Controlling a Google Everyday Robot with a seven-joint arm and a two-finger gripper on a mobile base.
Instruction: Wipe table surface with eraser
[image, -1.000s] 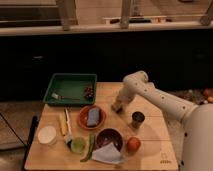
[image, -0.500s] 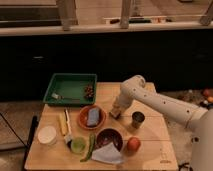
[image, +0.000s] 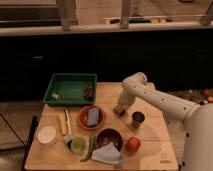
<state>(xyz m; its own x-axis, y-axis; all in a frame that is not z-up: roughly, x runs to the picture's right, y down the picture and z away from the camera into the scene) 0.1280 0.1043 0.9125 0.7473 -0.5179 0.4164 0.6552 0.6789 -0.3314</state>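
Note:
The table surface (image: 150, 137) is a light wooden top of planks. My gripper (image: 120, 109) is at the end of the white arm, which reaches in from the right. It is down at the tabletop near the middle, just left of the metal cup (image: 137, 119) and right of the orange plate (image: 81, 120). A small whitish lump at its tip touches the wood and looks like the eraser (image: 119, 111). The gripper hides most of it.
A green tray (image: 65, 82) with dark grapes (image: 89, 91) stands at the back left. A grey-blue block (image: 93, 116) lies on the orange plate. At the front are a dark bowl (image: 109, 136), white cloth (image: 106, 153), red fruit (image: 133, 144), green cup (image: 77, 145) and white cup (image: 47, 135).
The gripper has slid a little back and right along the tabletop, and the arm's elbow has shifted with it. Nothing else has moved.

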